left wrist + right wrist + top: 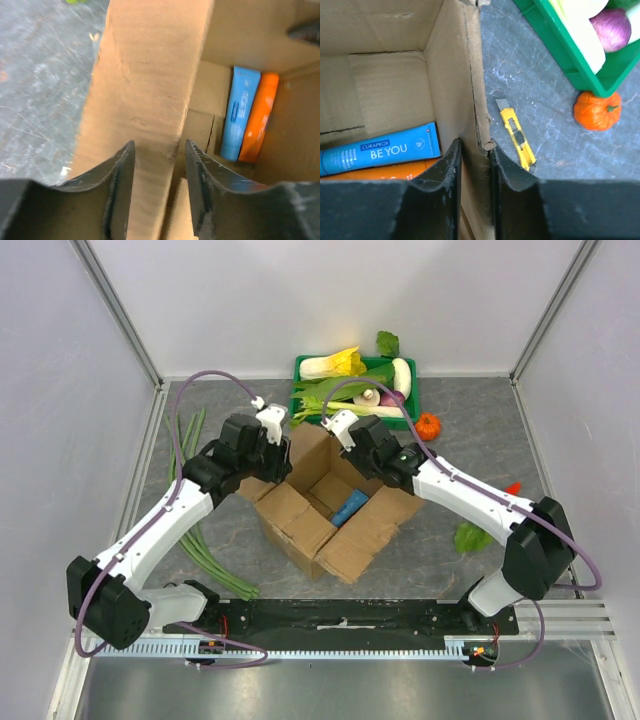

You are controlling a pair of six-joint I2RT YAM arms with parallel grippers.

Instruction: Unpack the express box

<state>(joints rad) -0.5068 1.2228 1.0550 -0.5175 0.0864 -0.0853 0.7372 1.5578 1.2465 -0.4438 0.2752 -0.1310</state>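
The express box (330,510) is a brown carton in the middle of the table with its flaps spread open. Inside lie a blue toothpaste tube (380,150) and an orange tube (375,175); both also show in the left wrist view, blue (241,112) and orange (260,117). My left gripper (280,452) is at the box's far left corner, its fingers (124,165) half open around an upright cardboard flap (150,90). My right gripper (350,445) is at the far right side, shut on the box's wall (455,75) near a torn corner.
A green tray (300,365) of vegetables stands behind the box. A small orange pumpkin (428,425) sits right of the tray. A yellow utility knife (517,134) lies on the table just outside the box wall. Long green stalks (195,530) lie at left, and a green leaf (470,537) at right.
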